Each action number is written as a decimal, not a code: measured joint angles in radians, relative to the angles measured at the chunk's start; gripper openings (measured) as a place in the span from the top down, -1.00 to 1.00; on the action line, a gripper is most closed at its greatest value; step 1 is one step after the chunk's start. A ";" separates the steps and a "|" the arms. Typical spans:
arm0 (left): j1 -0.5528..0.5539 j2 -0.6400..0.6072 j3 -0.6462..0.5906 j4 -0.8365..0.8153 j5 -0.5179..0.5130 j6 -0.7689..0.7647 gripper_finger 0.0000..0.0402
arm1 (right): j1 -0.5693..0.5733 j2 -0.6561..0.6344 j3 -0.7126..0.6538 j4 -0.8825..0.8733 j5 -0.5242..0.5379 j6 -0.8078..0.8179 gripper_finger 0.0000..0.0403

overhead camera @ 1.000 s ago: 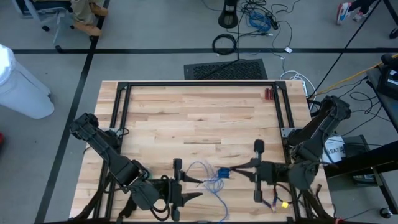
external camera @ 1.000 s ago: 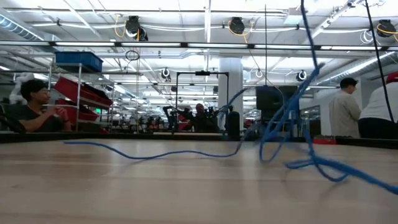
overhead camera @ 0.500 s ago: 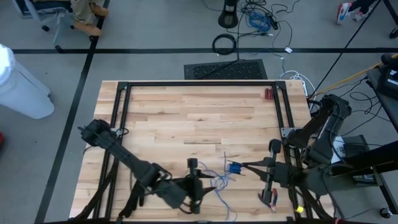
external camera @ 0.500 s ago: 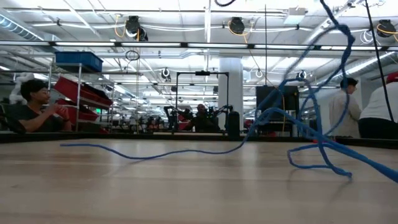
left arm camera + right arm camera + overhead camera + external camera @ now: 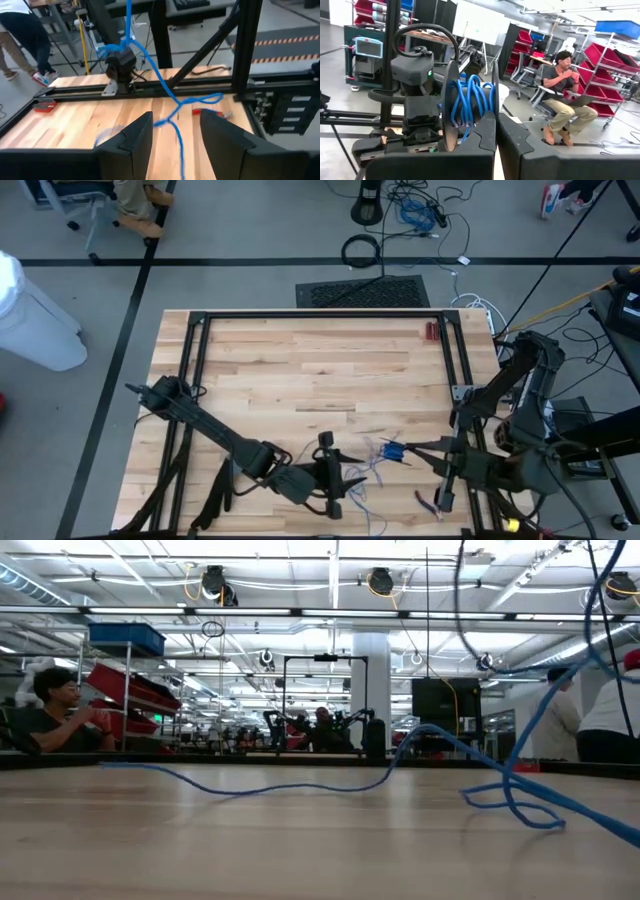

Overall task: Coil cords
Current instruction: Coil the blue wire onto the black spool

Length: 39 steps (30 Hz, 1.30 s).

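From above, the right gripper (image 5: pixel 412 448) pinches a black spool of the blue cord (image 5: pixel 392 450) at the near right of the wooden surface (image 5: pixel 310 370), likely anchoring the coil. The left gripper (image 5: pixel 352 477), fingers apart, straddles the loose strand, apparently to guide it. At table level, cord trails across the boards; a person (image 5: pixel 50 715) sits beyond among red bins.
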 joint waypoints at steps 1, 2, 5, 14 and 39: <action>0.000 0.000 0.000 0.010 0.000 0.000 0.15 | 0.003 0.000 0.000 0.001 0.000 -0.004 1.00; 0.000 0.000 0.000 0.015 0.000 0.000 0.15 | 0.006 0.000 0.000 0.000 0.000 -0.004 1.00; -0.001 0.000 0.000 0.038 0.000 0.001 0.15 | 0.007 0.000 0.000 0.001 0.000 -0.005 1.00; 0.000 0.000 0.000 0.084 0.000 -0.001 0.15 | -0.001 0.000 0.000 0.000 -0.006 -0.005 1.00; 0.019 0.104 0.000 0.258 -0.123 0.056 0.60 | -0.018 0.005 0.000 0.000 -0.013 -0.001 1.00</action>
